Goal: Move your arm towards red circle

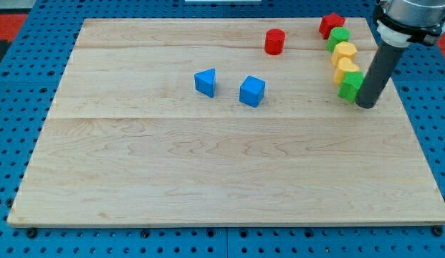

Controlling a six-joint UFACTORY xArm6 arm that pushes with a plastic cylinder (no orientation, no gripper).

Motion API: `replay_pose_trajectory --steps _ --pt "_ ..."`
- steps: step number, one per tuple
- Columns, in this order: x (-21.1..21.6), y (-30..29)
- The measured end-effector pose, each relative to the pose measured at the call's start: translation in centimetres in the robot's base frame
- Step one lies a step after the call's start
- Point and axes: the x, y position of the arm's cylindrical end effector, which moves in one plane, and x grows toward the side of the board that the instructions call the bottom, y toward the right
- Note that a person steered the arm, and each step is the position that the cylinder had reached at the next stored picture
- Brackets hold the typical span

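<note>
The red circle block (274,41) stands near the view's top, right of centre, on the wooden board (208,158). My tip (365,105) is at the view's right, well to the right of and below the red circle. The tip touches or nearly touches the right side of a green block (350,85). That green block is the lowest in a column of blocks along the right edge. The rod rises up to the arm at the view's top right corner.
The right-hand column holds a red star (331,24), a green block (339,38), two yellow blocks (344,52) (346,69) and the lowest green block. A blue triangle (206,82) and a blue cube (252,91) sit near the middle.
</note>
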Motion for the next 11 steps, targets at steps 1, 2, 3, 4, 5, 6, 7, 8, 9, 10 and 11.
replay_pose_trajectory --steps 1,2,3,4,5,6,7,8,9,10,11 --pt "0.0 -1.0" --pt "0.0 -1.3" --pt "0.7 -1.4" --pt "3.2 -3.2" --pt "2.5 -6.7" --pt "0.4 -9.6" --pt "-1.9 -10.0" --pt "-4.9 -10.3" --pt "-8.3 -12.4" --pt "-11.5 -16.1" --pt "-14.1 -19.3"
